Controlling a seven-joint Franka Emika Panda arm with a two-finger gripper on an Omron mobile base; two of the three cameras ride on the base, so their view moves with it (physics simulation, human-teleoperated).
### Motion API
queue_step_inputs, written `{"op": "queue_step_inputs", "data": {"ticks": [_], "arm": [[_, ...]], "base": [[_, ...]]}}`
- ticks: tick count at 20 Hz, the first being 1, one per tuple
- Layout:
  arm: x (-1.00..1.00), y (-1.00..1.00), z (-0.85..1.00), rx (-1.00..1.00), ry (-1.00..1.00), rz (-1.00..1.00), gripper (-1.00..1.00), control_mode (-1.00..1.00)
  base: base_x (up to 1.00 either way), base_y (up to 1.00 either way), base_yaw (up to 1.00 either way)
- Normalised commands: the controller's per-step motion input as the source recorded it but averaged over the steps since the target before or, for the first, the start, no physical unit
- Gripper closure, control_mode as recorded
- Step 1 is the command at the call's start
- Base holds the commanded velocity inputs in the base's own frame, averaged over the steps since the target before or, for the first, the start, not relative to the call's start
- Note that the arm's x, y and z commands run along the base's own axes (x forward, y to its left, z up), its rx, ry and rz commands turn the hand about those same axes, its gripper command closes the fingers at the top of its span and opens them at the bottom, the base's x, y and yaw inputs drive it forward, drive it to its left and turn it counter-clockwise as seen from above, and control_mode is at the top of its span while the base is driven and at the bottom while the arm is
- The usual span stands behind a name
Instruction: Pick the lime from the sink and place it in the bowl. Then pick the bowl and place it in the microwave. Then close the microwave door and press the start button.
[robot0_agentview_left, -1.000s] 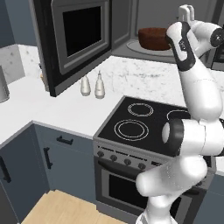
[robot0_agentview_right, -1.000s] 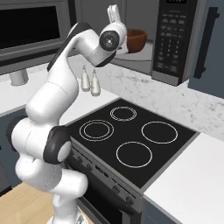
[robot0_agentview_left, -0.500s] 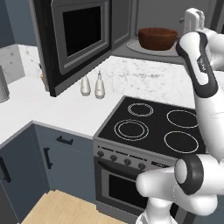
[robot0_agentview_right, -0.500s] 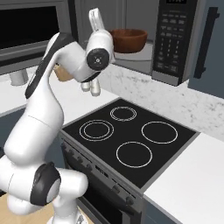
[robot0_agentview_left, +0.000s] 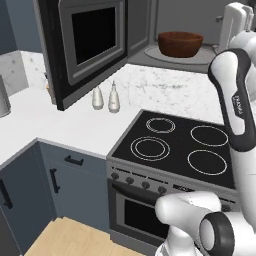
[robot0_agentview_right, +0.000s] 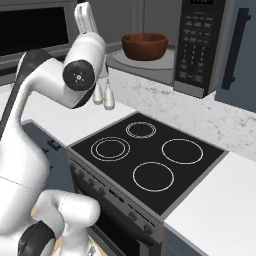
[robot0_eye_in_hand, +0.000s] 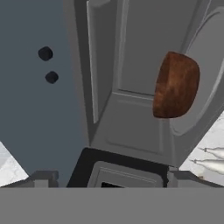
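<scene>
The bowl (robot0_agentview_left: 180, 44) sits on the glass tray (robot0_agentview_left: 155, 53) inside the microwave (robot0_agentview_right: 200, 45); whether the lime is inside it cannot be told. The tool (robot0_eye_in_hand: 109, 181) is released, jaws spread wide, holding nothing. The microwave door (robot0_agentview_left: 85, 45) stands swung out at 9 o'clock of the cavity.

Hazards in closing:
- A wide sweep could strike the two shakers (robot0_agentview_left: 106, 97) on the bench (robot0_agentview_left: 65, 125) below the door.
- Pushing near the hinge may stall the door.
- Spread jaws could snag the door frame.

One bowl (robot0_agentview_left: 180, 44) sits in one microwave (robot0_agentview_right: 200, 50). Two white shakers (robot0_agentview_left: 106, 97) stand on the counter. The stovetop (robot0_agentview_left: 179, 142) has four burner rings
</scene>
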Motion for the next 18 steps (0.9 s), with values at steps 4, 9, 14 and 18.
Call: {"op": "queue_step_inputs", "data": {"ticks": [4,9,14,18], "arm": [[-1.00,0.54,0.00,0.12,0.00,0.00,-1.00,-1.00],[-1.00,0.72,0.00,0.15,0.00,0.00,-1.00,-1.00],[-0.99,0.92,0.00,0.11,0.00,0.00,-1.00,-1.00],[-0.83,0.96,-0.01,0.07,0.00,-0.05,-1.00,-1.00]], "base": [[0.00,0.00,0.00],[0.00,0.00,0.00],[0.00,0.00,0.00],[0.00,0.00,0.00]]}}
